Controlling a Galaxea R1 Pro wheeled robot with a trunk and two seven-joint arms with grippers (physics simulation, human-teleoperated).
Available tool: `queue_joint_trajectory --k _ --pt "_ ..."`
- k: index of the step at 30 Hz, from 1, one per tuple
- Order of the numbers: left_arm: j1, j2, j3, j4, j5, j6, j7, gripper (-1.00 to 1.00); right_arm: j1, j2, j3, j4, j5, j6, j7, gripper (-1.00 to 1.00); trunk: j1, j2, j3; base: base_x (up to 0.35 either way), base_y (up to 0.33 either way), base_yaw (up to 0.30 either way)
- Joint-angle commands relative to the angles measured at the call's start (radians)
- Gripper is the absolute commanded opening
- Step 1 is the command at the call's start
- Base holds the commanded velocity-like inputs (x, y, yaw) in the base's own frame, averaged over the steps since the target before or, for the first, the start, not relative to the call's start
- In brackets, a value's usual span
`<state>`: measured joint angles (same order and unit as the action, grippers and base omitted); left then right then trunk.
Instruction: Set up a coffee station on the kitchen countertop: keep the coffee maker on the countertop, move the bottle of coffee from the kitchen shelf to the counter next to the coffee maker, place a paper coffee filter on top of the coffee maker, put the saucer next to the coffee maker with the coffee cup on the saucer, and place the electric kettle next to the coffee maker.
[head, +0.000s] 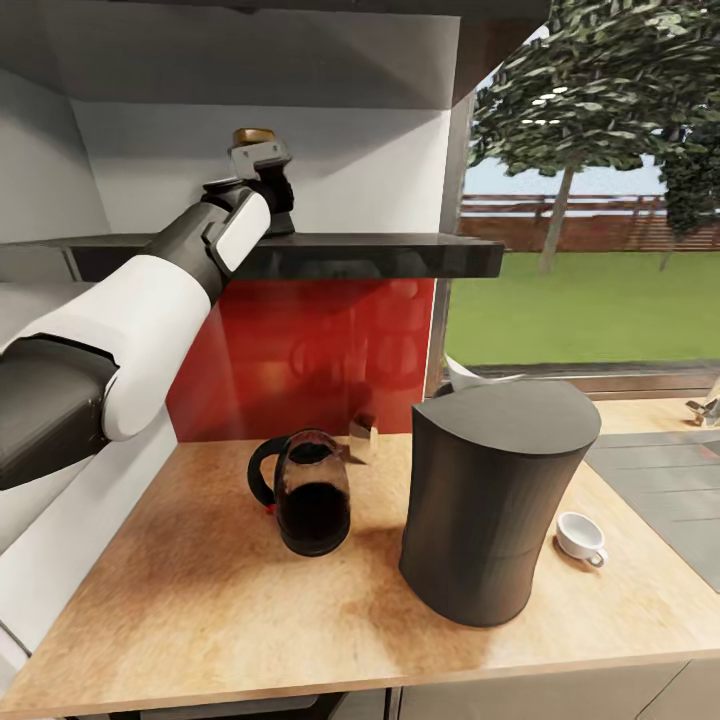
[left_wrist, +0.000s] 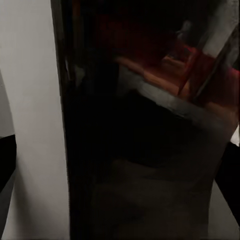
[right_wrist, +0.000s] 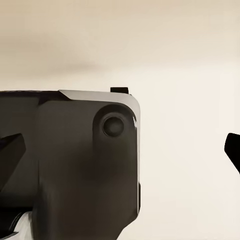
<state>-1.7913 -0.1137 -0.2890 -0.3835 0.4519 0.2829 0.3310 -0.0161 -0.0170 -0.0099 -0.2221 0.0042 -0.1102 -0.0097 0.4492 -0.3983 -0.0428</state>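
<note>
The bottle of coffee (head: 254, 137) could easily get knocked off the kitchen shelf (head: 330, 255), since only its gold cap can be seen past the left gripper (head: 275, 195), so alignment is basically being guessed. How far the gripper is opened can't be told; the bottle seems to be touched, grasp unconfirmed. The coffee cup (head: 581, 538) is sat on the counter (head: 200, 620).

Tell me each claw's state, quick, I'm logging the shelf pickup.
Left claw: up at the kitchen shelf, around the bottle of coffee; whether it is shut cannot be told.
Right claw: open and empty.
</note>
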Motion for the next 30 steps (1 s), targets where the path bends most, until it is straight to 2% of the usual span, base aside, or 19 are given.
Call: queue_joint_trajectory --k 1,21,30 --pt "0.000 0.001 -0.005 -0.001 0.015 0.004 0.008 -1.00 -0.001 0.000 -0.001 0.001 0.000 -0.003 -0.001 1.00 0.001 -0.002 -0.003 0.000 0.000 0.000" --pt "0.003 0.002 -0.002 -0.002 0.016 0.004 0.011 -1.00 -0.001 0.000 -0.001 0.000 0.000 -0.003 -0.001 1.00 0.001 -0.002 -0.003 0.000 0.000 0.000" --pt "0.001 0.000 -0.006 -0.051 0.016 0.037 0.008 -1.00 -0.001 0.000 -0.001 0.000 0.000 -0.003 -0.001 1.00 0.001 -0.002 -0.003 0.000 0.000 0.000"
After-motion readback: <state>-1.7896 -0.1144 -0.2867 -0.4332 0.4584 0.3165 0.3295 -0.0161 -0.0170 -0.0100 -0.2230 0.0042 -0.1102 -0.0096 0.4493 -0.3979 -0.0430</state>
